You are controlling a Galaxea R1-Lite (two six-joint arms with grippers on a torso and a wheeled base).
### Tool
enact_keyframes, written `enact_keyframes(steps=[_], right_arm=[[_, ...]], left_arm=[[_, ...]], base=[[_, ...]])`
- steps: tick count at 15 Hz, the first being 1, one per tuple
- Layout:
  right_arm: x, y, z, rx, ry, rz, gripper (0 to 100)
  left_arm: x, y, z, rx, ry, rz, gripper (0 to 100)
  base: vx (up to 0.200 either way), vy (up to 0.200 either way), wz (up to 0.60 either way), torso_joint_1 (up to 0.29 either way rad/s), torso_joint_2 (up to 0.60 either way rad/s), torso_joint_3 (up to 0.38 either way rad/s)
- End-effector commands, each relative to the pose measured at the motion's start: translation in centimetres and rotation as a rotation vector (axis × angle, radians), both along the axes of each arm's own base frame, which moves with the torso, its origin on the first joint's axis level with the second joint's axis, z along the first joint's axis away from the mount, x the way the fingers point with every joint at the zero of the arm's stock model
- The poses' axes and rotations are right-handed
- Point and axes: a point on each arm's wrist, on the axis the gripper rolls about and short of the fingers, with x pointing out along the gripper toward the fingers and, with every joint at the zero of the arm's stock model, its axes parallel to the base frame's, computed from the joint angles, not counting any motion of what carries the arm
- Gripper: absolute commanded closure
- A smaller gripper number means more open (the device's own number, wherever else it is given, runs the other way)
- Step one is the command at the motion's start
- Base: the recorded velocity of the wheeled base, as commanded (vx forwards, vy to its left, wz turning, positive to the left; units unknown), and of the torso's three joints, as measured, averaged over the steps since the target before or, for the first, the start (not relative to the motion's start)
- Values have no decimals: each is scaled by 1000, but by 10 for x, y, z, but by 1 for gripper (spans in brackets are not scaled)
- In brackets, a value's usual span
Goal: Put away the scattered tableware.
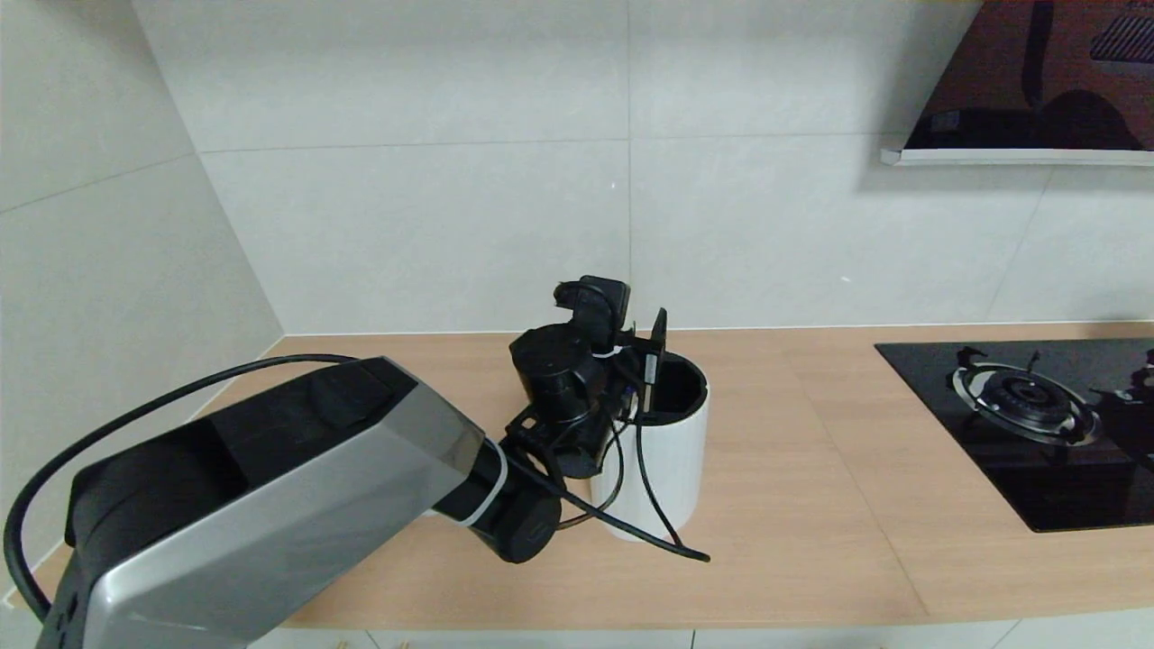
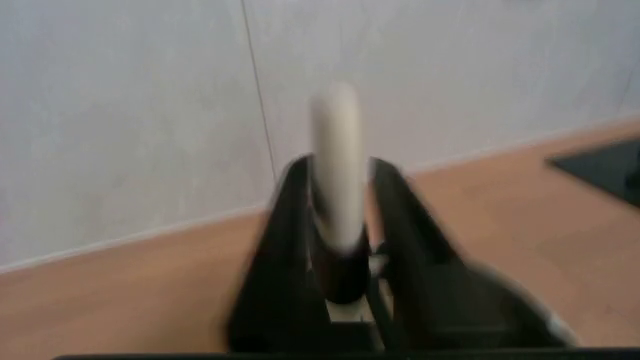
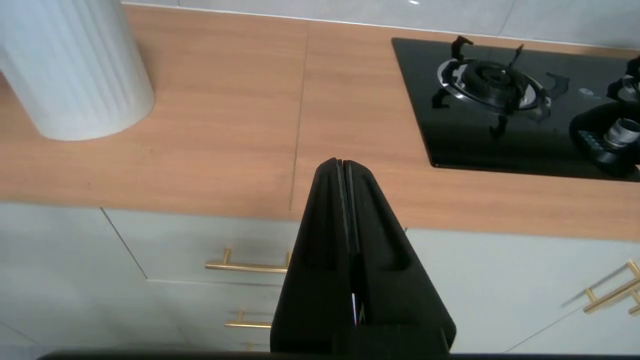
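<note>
Left arm at the holder, right arm idle. The left tool (image 2: 337, 175) is opening around a pale, rod-like piece of tableware (image 2: 335, 125), which stands out past the fingertips. The piece is too blurred to say whether it is a spoon, a chopstick or some other utensil. In the head view this tool sits at the rim of the white holder (image 1: 663, 451), on the robot's side of its dark opening. Whether the piece has already entered the opening cannot be told.

The right tool (image 3: 345, 170) has its two fingers pressed flat together with nothing between them. It hangs off the front edge of the table, well apart from the holder.

Step in hand, as judged: releasing the piece into the holder. The next move probably calls for finishing the release and only then drawing the tool back. Pulling back too early would likely drop the piece on the table or knock the holder.

Surface: a light wood-grain table (image 1: 793, 505), with the ribbed holder standing upright on it. A black glass hob with a gas burner (image 1: 1028, 401) lies on the robot's right.

Room: pale, large-tiled walls meet in a corner at the left, and a dark extractor hood (image 1: 1037, 81) hangs above the hob. Below the table are light cabinet fronts with brass-coloured handles (image 3: 245, 266).
</note>
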Motion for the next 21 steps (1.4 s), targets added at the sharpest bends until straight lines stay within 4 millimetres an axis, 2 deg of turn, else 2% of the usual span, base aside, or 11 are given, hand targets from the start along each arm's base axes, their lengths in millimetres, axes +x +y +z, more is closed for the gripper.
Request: enact_keyframes(steps=[1, 5, 6, 9, 11, 12, 14, 15, 19, 20, 21], right_arm=[[0, 0, 0, 0, 1, 0, 100], [0, 0, 0, 0, 1, 0, 100], [0, 0, 0, 0, 1, -1, 100], [0, 0, 0, 1, 1, -2, 100], [0, 0, 0, 0, 1, -3, 100], [0, 0, 0, 0, 1, -5, 100], [0, 0, 0, -1, 1, -11, 100], [0, 0, 0, -1, 1, -9, 100], [0, 0, 0, 2, 1, -12, 100], [0, 0, 0, 16, 1, -14, 100], [0, 0, 0, 28, 1, -15, 100]], left_arm=[[-1, 1, 7, -10, -16, -4, 0], [-9, 12, 48, -30, -105, -73, 0], [-23, 25, 70, 15, -157, -171, 0], [-81, 62, 90, 135, -128, -518, 0], [-110, 103, 91, 180, -91, -619, 0], [-111, 132, 86, 199, -73, -581, 0], [-130, 173, 85, 210, -75, -555, 0], [-143, 186, 86, 213, -84, -542, 0], [-218, 215, 84, 175, -143, -538, 0], [-251, 228, 76, 171, -180, -531, 0], [-277, 238, 72, 168, -227, -514, 0]], base=[[0, 0, 0, 0, 0, 0], [0, 0, 0, 0, 0, 0], [0, 0, 0, 0, 0, 0], [0, 0, 0, 0, 0, 0], [0, 0, 0, 0, 0, 0], [0, 0, 0, 0, 0, 0], [0, 0, 0, 0, 0, 0], [0, 0, 0, 0, 0, 0], [0, 0, 0, 0, 0, 0], [0, 0, 0, 0, 0, 0], [0, 0, 0, 0, 0, 0]])
